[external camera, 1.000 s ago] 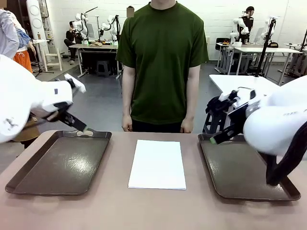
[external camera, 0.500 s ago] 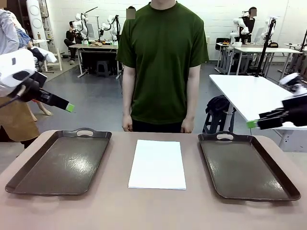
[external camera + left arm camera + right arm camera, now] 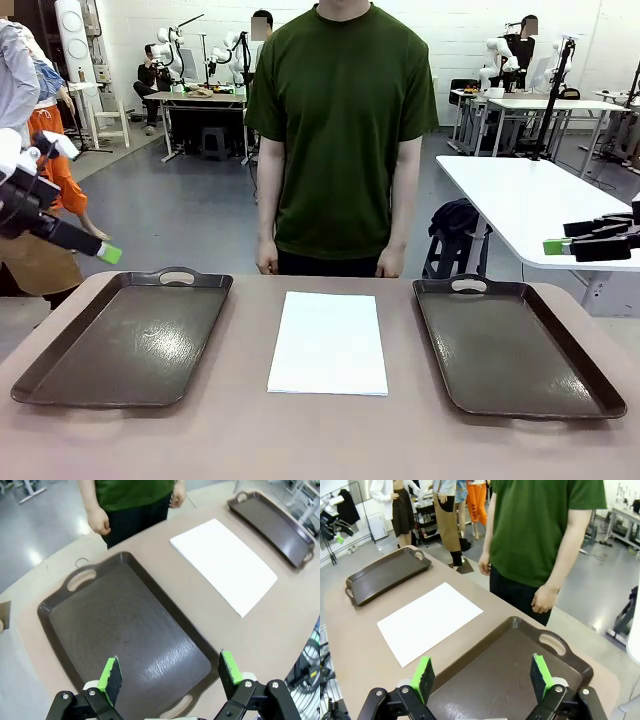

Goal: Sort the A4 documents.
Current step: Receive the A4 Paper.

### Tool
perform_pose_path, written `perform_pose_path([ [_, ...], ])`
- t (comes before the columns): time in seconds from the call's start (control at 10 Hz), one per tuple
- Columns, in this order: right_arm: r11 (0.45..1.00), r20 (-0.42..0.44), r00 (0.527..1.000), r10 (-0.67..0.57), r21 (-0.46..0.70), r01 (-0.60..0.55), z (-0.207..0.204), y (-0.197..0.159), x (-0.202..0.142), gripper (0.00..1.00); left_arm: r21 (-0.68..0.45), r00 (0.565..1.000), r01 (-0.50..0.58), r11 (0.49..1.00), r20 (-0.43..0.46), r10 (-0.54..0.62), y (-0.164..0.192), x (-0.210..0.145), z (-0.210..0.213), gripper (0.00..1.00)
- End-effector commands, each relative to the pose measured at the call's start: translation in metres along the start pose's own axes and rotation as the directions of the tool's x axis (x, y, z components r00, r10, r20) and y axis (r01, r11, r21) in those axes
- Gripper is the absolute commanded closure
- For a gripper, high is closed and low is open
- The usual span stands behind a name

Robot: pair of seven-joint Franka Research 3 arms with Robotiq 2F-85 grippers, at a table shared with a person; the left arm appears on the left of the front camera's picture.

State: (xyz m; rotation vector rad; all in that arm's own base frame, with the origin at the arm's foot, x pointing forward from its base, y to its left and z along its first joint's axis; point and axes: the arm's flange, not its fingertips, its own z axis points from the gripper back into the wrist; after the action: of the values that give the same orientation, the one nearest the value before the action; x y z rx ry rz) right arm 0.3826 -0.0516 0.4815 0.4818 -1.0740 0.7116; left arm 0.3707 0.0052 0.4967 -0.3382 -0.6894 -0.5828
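**Colleague:** Where are you with the sorting?

**Operator:** At the very start, I judge. My left gripper [image 3: 108,254] hangs high and well to the left of the A4 documents [image 3: 328,342], jaws spread wide with nothing between them. The left tray [image 3: 120,340] lies left of the pile, bare. The pile itself lies flat and square on the worktop [image 3: 330,440], between the trays and touching neither. The right tray [image 3: 510,350], right of the pile, is bare too. My right gripper [image 3: 557,246] hangs high and well to the right of the pile, equally wide open and holding nothing.

**Colleague:** How do you take a sheet cleanly?

**Operator:** Paper this thin lies flush, so I can't simply close on it. I'd come down at one edge of the pile, press one pad lightly on the top sheet and drag it until it buckles or overhangs. Then I pinch that sheet alone. If I press too hard, I expect several to come along.

**Colleague:** And the surface, the room?

**Operator:** The worktop looks smooth, matt and brownish, so a sheet should slide readily, perhaps too readily. A person [image 3: 340,130] in a green shirt stands just beyond the pile, hands [image 3: 265,262] hanging at the far edge, so I'd keep my reach short of there. Beyond the pile and to its right stands a white table [image 3: 510,200] on a grey floor [image 3: 200,210].
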Motion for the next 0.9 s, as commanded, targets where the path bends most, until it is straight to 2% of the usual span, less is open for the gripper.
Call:
perform_pose_path([
  [0.0,0.999,-0.009,0.999,0.032,0.016,-0.032,0.007,0.06,-0.042,0.0,-0.015,0.999,0.032,0.999,-0.029,-0.033,-0.05,-0.117,-0.023,0.0],
  [0.2,0.994,-0.064,0.993,0.099,0.051,-0.096,0.002,0.064,-0.039,0.0,-0.016,0.999,-0.014,1.0,0.038,0.015,-0.049,-0.12,-0.016,0.0],
  [0.4,0.988,-0.12,0.982,0.143,0.074,-0.135,-0.004,0.066,-0.032,0.0,-0.022,0.998,0.001,1.0,0.057,0.001,-0.051,-0.119,-0.015,0.0],
  [0.7,0.989,-0.151,0.98,0.132,0.079,-0.121,-0.009,0.063,-0.03,0.0,-0.025,0.999,-0.006,1.0,0.047,0.008,-0.051,-0.118,-0.013,0.0],
  [0.8,0.992,-0.165,0.98,0.108,0.081,-0.096,-0.012,0.062,-0.03,0.0,0.012,0.995,-0.095,0.995,0.015,0.095,-0.049,-0.116,-0.017,0.0],
])
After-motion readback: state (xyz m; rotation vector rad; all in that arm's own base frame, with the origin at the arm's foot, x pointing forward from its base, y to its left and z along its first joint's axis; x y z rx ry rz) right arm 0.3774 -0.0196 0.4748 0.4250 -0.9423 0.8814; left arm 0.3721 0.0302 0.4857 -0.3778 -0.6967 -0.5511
